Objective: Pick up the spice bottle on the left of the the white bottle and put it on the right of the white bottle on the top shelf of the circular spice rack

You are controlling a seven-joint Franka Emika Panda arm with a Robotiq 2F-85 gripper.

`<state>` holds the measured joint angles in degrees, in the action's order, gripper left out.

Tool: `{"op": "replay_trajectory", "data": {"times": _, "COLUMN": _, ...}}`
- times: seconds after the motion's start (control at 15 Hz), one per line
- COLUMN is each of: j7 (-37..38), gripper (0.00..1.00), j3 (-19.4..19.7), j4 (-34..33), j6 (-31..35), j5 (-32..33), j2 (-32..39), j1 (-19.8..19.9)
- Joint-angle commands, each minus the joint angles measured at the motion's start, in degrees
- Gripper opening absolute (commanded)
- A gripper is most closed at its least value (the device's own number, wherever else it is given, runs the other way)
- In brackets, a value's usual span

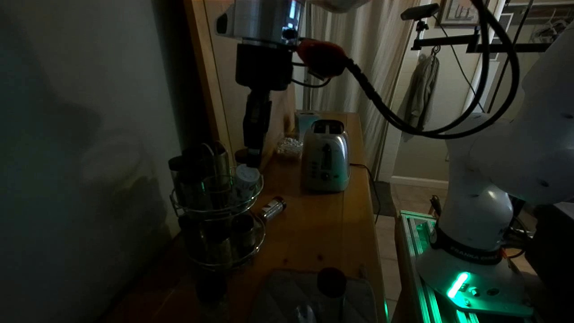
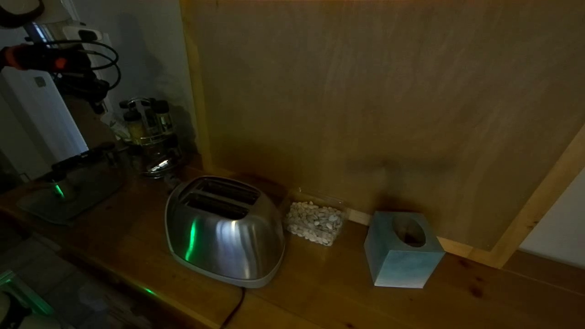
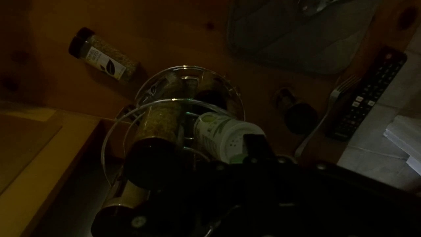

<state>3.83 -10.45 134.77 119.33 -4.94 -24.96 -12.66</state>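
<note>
The circular spice rack (image 1: 215,210) (image 2: 155,139) (image 3: 179,99) is a two-tier wire carousel holding several dark-capped jars. The white bottle (image 1: 246,180) (image 2: 114,124) (image 3: 213,133) leans tilted on its upper tier. A jar with tan contents (image 3: 160,123) stands beside it on that tier; which jar is the task's spice bottle I cannot tell. Another labelled spice bottle (image 1: 272,208) (image 3: 107,62) lies on the table beside the rack. My gripper (image 1: 254,159) (image 2: 99,108) (image 3: 258,144) looks shut and empty, fingertips at the white bottle's cap; whether they touch it is unclear.
A steel toaster (image 1: 326,157) (image 2: 224,244), a pebble box (image 2: 315,222) and a tissue box (image 2: 402,249) stand along the counter. A grey mat (image 3: 296,39), a fork (image 3: 329,108) and a remote (image 3: 368,95) lie near the rack. A wall (image 1: 89,112) rises behind it. The scene is dark.
</note>
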Motion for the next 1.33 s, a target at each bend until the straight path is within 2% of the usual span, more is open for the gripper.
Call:
{"op": "replay_trajectory", "data": {"times": 0.0, "j7": -1.7, "gripper": 0.02, "j3": 0.0, "j4": 1.2, "j6": 3.5, "j5": -0.7, "j2": 1.3, "j1": 0.0}}
{"op": "replay_trajectory", "data": {"times": 0.93, "j7": -0.6, "gripper": 0.02, "j3": -0.5, "j4": 1.5, "j6": 11.5, "j5": 2.8, "j2": 3.7, "j1": 1.8}}
{"op": "replay_trajectory", "data": {"times": 1.27, "j7": -0.6, "gripper": 0.02, "j3": -0.4, "j4": 1.4, "j6": 12.0, "j5": 3.5, "j2": 3.7, "j1": 2.0}}
